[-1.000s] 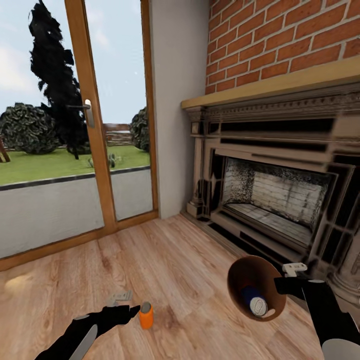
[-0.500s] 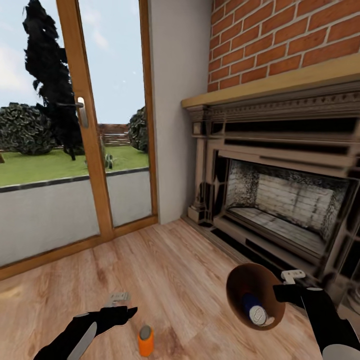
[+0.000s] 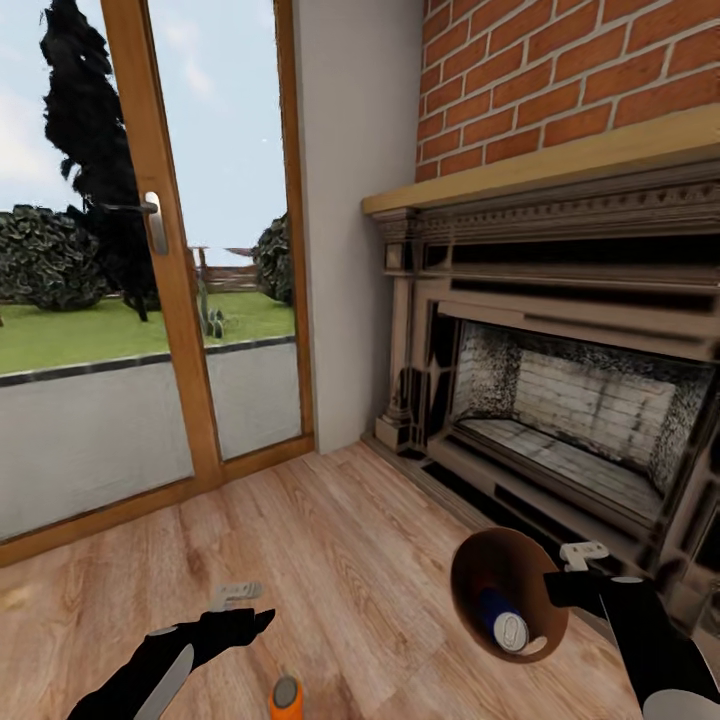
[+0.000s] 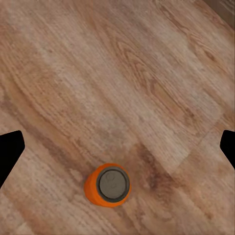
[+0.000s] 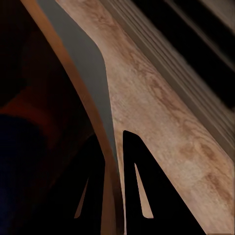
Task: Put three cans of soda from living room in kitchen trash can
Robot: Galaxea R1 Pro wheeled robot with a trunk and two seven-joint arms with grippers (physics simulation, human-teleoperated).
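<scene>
While the bin (image 3: 505, 592) is gripped at its rim, an orange can (image 3: 286, 699) is left standing on the floor (image 3: 340, 540).
The right hand (image 3: 575, 570) is seen pinched on the bin's rim, the bin being tilted with its mouth turned toward the camera; a blue can (image 3: 503, 622) is held inside, lying aslant, silver end outward. The orange can is set upright, axis vertical, just below and beside the left hand (image 3: 240, 606), whose fingers (image 4: 10, 152) are spread wide apart, nothing being touched.
</scene>
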